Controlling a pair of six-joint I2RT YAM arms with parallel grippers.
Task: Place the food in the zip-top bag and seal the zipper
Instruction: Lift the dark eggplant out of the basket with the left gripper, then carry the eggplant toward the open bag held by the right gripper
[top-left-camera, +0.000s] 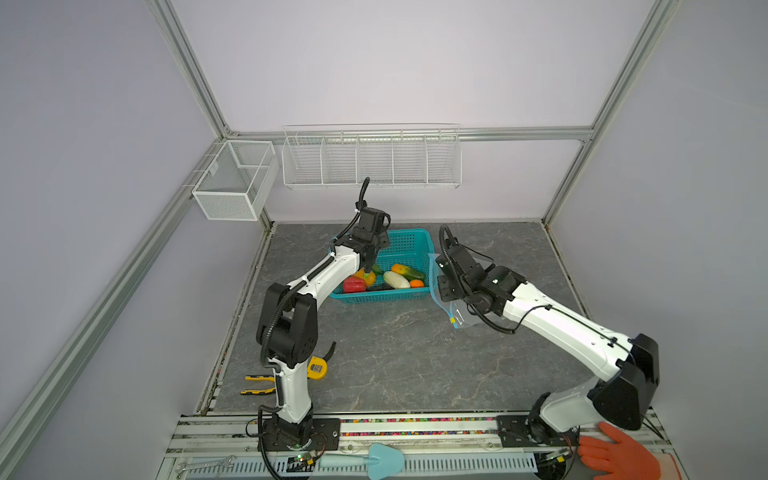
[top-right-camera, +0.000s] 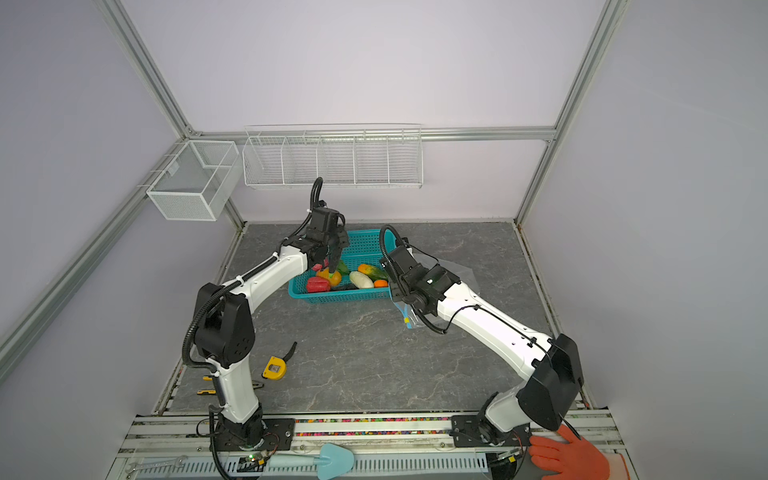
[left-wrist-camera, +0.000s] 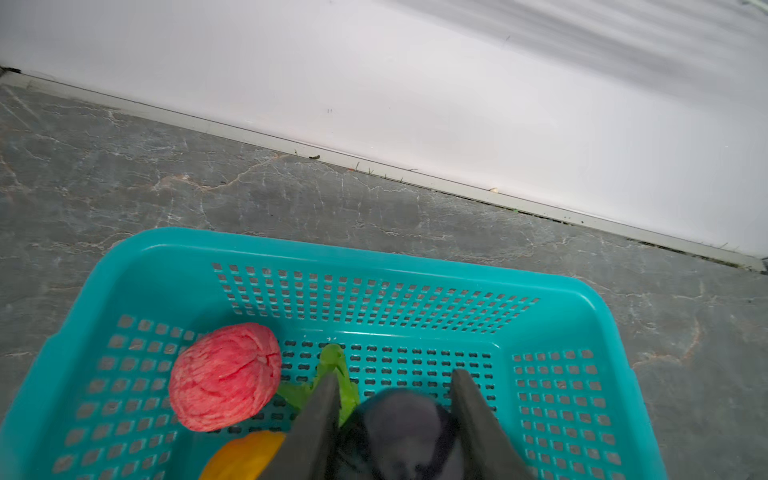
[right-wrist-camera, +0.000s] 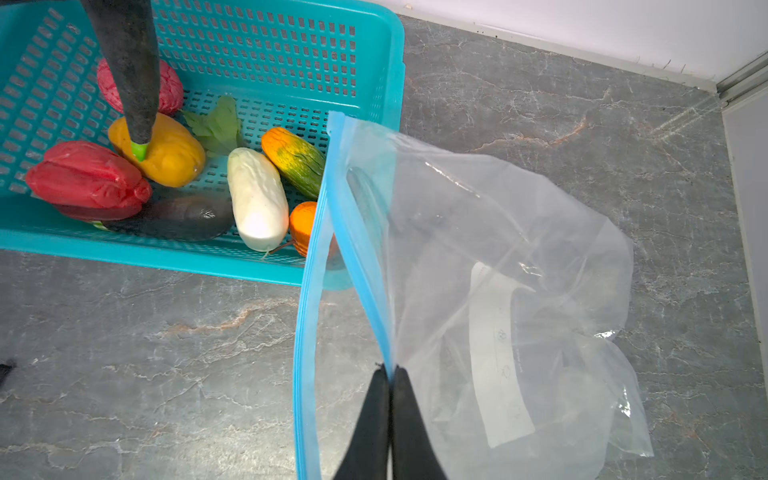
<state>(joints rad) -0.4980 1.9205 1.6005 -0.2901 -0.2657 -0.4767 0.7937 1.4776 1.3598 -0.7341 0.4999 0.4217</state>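
Nearest you, the right claw (right-wrist-camera: 390, 376) is pinched fully closed on one lip of the zipper (right-wrist-camera: 305, 332), holding the zip-top bag (right-wrist-camera: 519, 249) with its mouth gaping just beside the teal basket (right-wrist-camera: 166, 262); the bag's body slumps on the desk (right-wrist-camera: 145, 374), nothing loaded in it that I can see. Treat the bag as thin, limp, slick film: it'd likely fold shut if dropped, so hold it by the stiffer blue strip, not the clear sheet. Next out, all the food (right-wrist-camera: 166, 158) sits in the basket. Pieces look light, rounded, probably smooth toys, so expect them to roll or squirt from the jaws; take long ones like the white piece (right-wrist-camera: 257, 199) across the narrow middle. Farthest, the left claw (left-wrist-camera: 395, 376) hangs low in the basket, jaws partly apart around a dark blurred lump (left-wrist-camera: 407, 428); can't tell if it's actually gripped.
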